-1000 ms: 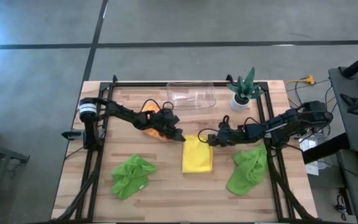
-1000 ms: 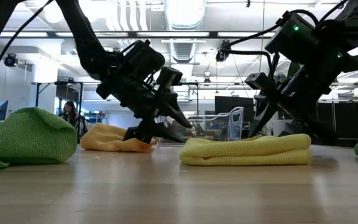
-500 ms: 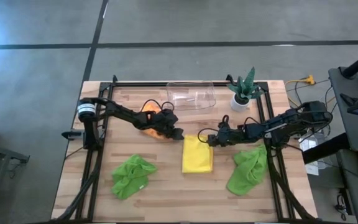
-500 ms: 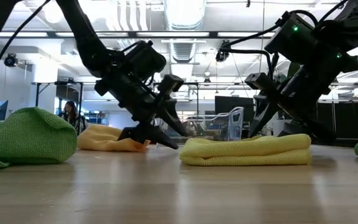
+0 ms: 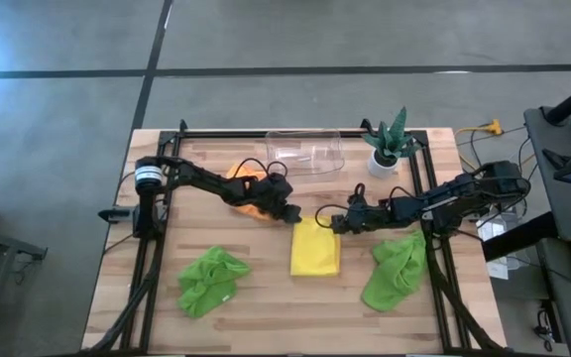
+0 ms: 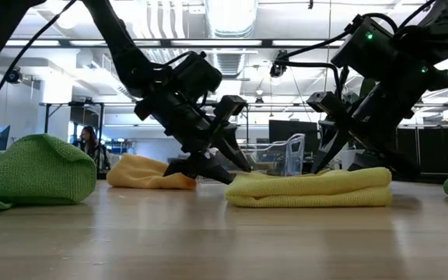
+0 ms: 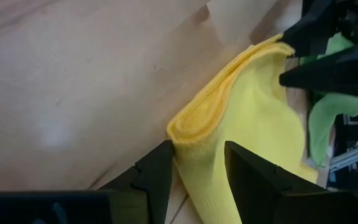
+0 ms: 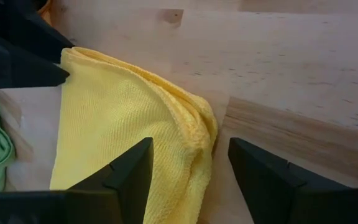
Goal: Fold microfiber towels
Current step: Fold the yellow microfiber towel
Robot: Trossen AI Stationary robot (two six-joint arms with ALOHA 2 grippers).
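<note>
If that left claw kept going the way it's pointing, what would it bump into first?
Probably the yellow towel: the left claw stands open at its near corner, so it should meet the folded edge almost at once.

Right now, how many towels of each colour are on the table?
Yellow towel: 1
Orange towel: 1
Green towels: 2
Total: 4 towels
</note>
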